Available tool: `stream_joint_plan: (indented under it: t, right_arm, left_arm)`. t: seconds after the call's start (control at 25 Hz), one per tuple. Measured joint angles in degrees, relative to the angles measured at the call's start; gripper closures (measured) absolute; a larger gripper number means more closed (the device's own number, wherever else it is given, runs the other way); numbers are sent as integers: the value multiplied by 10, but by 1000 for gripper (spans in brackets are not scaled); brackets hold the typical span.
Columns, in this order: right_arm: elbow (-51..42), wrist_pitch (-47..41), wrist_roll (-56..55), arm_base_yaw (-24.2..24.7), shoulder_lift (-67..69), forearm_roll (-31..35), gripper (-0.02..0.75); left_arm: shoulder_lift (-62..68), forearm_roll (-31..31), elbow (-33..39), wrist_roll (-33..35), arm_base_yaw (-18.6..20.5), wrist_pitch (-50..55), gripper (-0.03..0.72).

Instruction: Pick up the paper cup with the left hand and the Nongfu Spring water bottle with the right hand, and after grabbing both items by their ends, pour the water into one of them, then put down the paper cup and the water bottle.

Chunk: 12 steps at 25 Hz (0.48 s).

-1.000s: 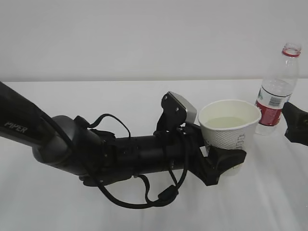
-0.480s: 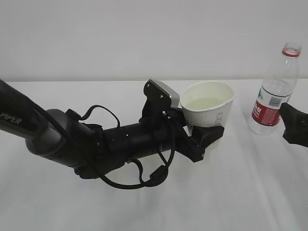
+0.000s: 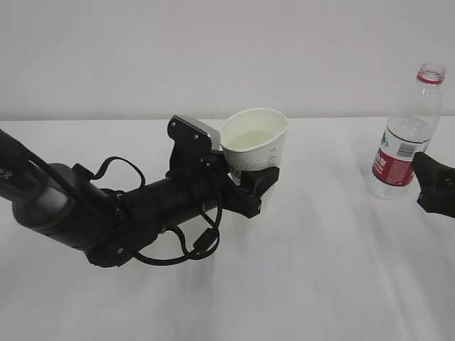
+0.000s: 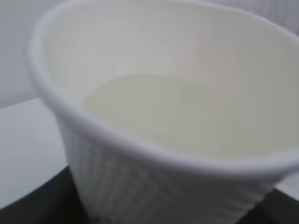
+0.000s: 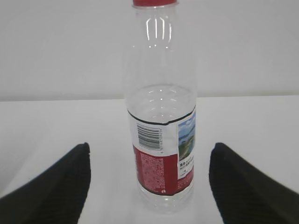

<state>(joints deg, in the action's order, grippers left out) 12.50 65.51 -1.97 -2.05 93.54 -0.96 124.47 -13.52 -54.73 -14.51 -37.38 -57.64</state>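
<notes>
Moved: since the earlier frames we see the left hand (image 3: 257, 186) has carried the paper cup (image 3: 254, 141) leftward, away from the Nongfu Spring water bottle (image 3: 404, 135), which has stayed put.
Left pincer: we see its black fingers (image 3: 261, 179) clamped on the cup's lower half; the cup sits upright in them.
Cup: white, with an embossed dotted wall; we see the water (image 4: 163, 109), a pale pool, inside. Its lettering is too small for us to read.
Right pincer: we see the right hand (image 5: 149, 186) spread wide, one finger on each side of the bottle and neither touching it.
Bottle: standing upright on the white table (image 3: 341, 284) at the right, uncapped, red neck ring.
Writing: we make out a red-and-white label with a barcode and a small landscape picture; its print is illegible. Only a fragment of white letters shows on the left arm.
</notes>
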Motion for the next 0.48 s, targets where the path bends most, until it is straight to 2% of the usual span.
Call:
stream_joint_plan:
  t: [0.24,0.48]
  right_arm:
    - [0,0,0,0,0,0,143]
    - [0,0,0,0,0,0,143]
  left_arm:
    - [0,69,34,38,14,-28,169]
    - [0,109,58,49,31,-50,169]
